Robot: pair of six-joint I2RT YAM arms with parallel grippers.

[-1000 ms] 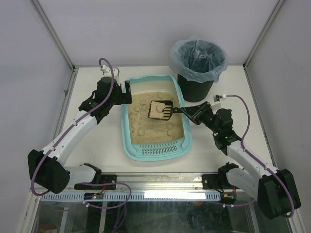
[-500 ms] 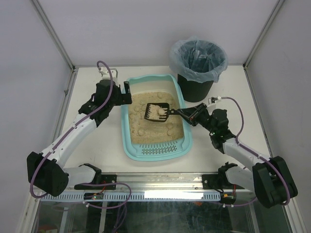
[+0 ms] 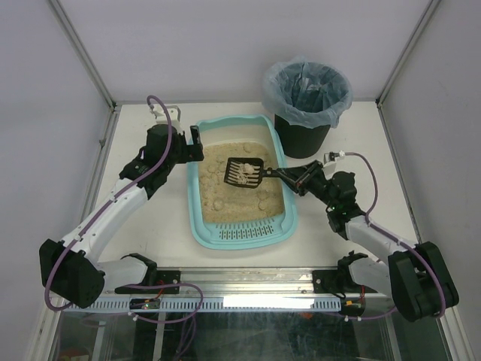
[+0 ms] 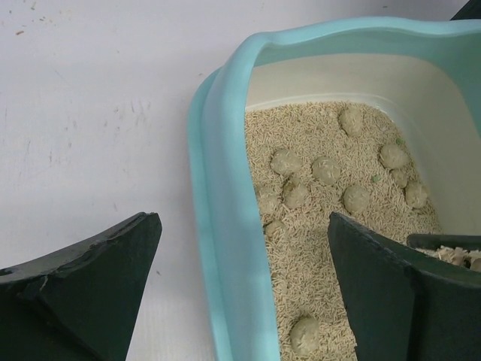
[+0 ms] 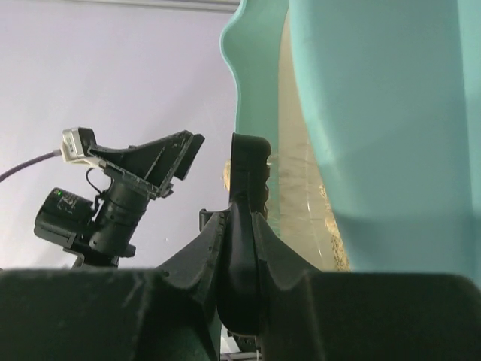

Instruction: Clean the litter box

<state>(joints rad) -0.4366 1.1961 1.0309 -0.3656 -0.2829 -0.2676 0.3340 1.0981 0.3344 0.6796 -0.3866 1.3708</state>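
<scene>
The light teal litter box (image 3: 197,226) lies mid-table, holding beige litter with several clumps (image 4: 328,170). My right gripper (image 3: 294,177) is shut on the handle of the black slotted scoop (image 3: 244,172), which hangs above the litter with clumps on it. In the right wrist view the scoop (image 5: 248,188) stands edge-on beside the teal wall (image 5: 376,128). My left gripper (image 3: 194,144) is open and straddles the box's far-left rim (image 4: 225,226), one finger (image 4: 90,286) outside and one finger (image 4: 391,293) over the litter.
A black round bin (image 3: 304,134) with a translucent bluish bag liner stands at the back right, just beyond the box's far right corner. White table surface (image 3: 143,233) lies left of the box. Metal frame posts rise at the back corners.
The scoop has stayed at about the same height over the litter while the right wrist shifted a little. The left gripper stayed in place at the rim.
</scene>
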